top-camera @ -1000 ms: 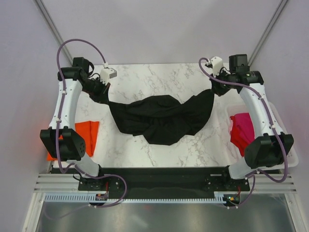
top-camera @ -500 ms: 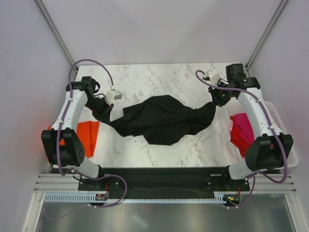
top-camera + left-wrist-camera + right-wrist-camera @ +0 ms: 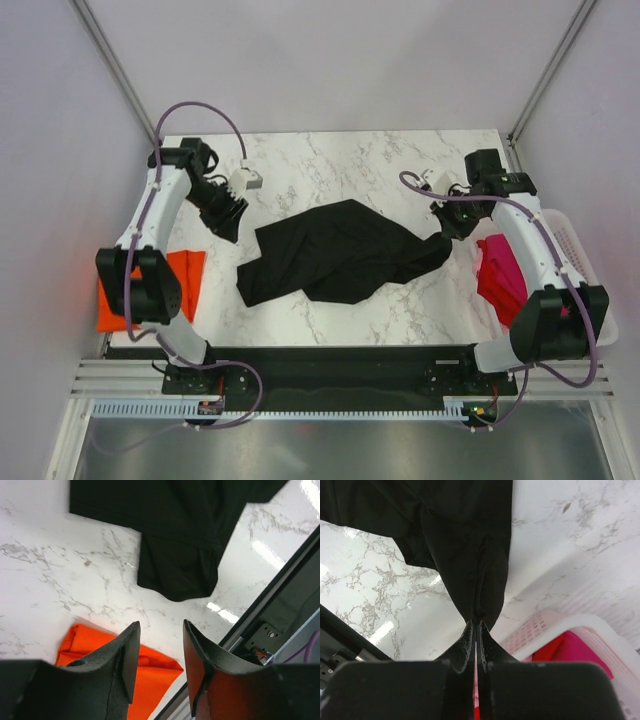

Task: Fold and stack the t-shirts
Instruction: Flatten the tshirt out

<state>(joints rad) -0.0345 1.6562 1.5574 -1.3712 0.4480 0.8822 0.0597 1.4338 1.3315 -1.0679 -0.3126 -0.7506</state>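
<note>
The black shirt (image 3: pixel 335 250) lies crumpled at the middle of the table (image 3: pixel 330 165), with its right end pinched in the closed right gripper (image 3: pixel 476 626). The left gripper (image 3: pixel 160 630) is held open and empty above the table. A free corner of the shirt lies just ahead of it, and the orange shirt (image 3: pixel 95 642) is below it at the near left edge. The pink shirt (image 3: pixel 500 265) is seen in the basket (image 3: pixel 572 235) on the right.

The step in hand is judged to be spreading the black shirt flat before folding. A clean hold is called for on the left: a hem corner or shoulder should be sought rather than a bunched fold, and only the layers belonging to that corner should be taken. The right grip should be held while the left one is made, so that the cloth can be drawn taut between both and laid down flat. The orange shirt should not be caught.
</note>
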